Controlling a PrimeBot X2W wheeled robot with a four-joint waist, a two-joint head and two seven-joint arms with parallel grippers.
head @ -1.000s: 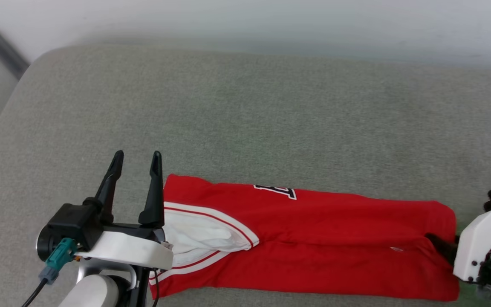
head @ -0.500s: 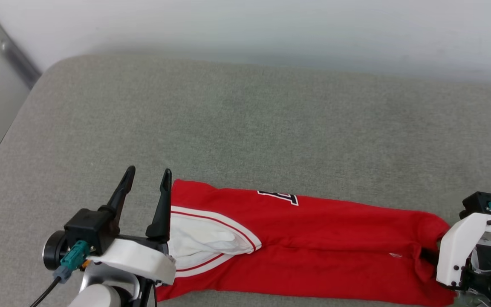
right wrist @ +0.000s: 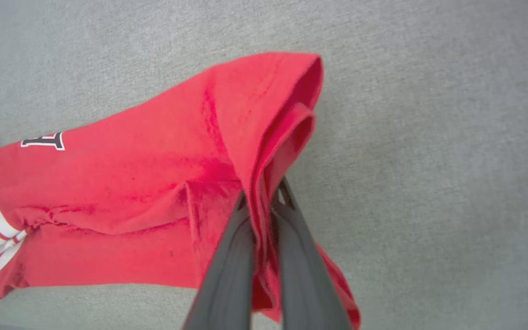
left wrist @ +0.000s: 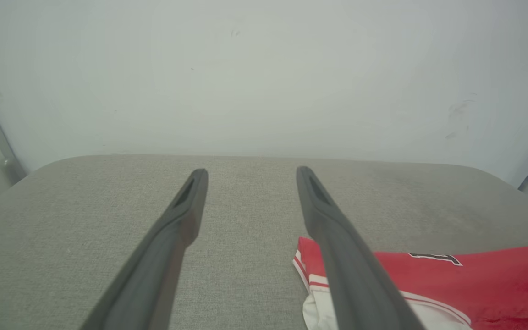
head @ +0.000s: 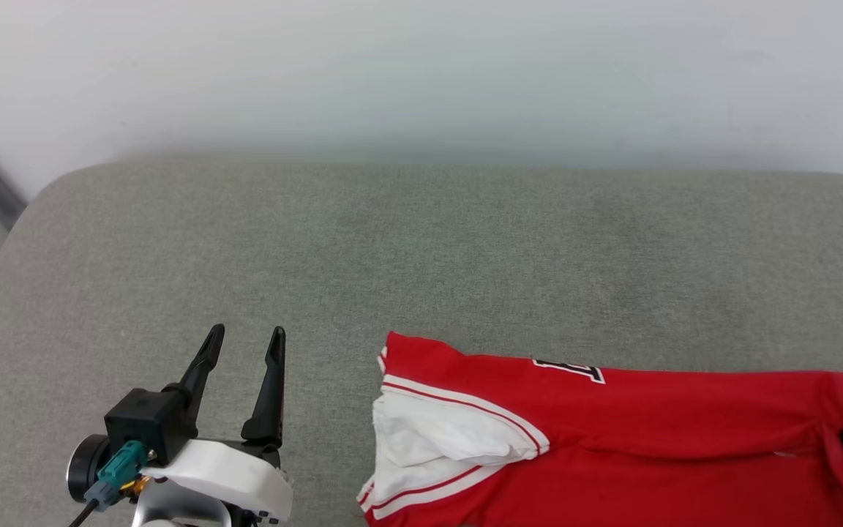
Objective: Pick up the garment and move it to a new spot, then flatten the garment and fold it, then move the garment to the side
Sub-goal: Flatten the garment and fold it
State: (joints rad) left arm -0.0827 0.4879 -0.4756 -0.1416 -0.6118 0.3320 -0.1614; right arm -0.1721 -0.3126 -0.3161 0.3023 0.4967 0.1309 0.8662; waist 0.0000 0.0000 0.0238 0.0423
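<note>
Right gripper (right wrist: 262, 191) pinched shut on garment (right wrist: 122, 183) hem; left gripper (head: 247, 333) stood wide open, empty, over grey cushion (head: 465, 241)

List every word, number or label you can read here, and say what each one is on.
Nothing reads whole.
Black, white-outlined print on the red garment: only a sliver shows at a fold, too cut off to read.

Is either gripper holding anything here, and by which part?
The right gripper is shut on the garment, pinching a raised fold at its plain red end, opposite the white sleeve. The left gripper is open and holds nothing.
</note>
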